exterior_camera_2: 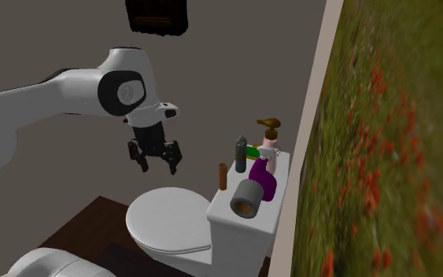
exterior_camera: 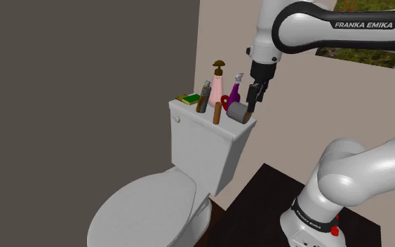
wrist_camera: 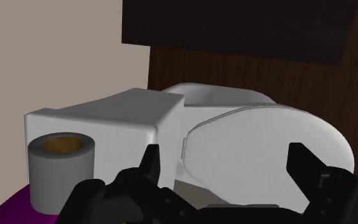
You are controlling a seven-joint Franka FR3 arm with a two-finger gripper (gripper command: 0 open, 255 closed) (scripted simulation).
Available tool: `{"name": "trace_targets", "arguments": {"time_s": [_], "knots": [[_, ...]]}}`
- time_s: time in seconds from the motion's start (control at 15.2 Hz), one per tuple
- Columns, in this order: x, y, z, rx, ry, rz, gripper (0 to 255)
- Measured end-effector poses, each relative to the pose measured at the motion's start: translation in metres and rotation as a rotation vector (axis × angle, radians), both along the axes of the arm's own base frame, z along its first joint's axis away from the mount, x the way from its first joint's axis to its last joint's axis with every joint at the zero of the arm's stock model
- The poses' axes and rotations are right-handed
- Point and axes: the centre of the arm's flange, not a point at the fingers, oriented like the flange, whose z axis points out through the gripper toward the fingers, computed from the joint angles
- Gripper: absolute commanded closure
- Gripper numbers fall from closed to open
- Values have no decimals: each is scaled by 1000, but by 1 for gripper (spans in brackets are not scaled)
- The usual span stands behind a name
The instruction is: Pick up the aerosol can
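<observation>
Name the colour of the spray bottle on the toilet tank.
The spray bottle is purple; the second exterior view shows it best.

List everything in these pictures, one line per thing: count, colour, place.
toilet: one, white, against the beige wall, lid down
aerosol can: one, dark with a grey top, on the tank lid
pump bottle: one, pink with a brown pump, on the tank lid by the wall
spray bottle: one, purple, on the tank lid beside the pump bottle
short cylinder: one, brown, at the tank lid's front edge
roll: one, grey with a brown core, at the tank lid's end nearest the arm
flat item: one, green, at the lid's far end
painting: one, green with red flowers, on the wall
arm: one, white with dark joints
tool: one, black, open, in the air above the toilet's lid, beside the tank
</observation>
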Motion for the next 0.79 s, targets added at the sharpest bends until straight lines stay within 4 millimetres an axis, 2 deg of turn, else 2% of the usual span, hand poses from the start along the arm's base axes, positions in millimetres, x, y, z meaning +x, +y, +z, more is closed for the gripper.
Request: {"name": "trace_targets", "arguments": {"time_s": [0.07, 0.2, 0.4, 0.79], "knots": [[0, 0, 0, 0, 0, 0, 0], [13, -8, -4, 15, -8, -9, 0], [44, -23, -3, 49, -31, -29, 0], [107, -65, -12, 120, -77, -74, 0]]}}
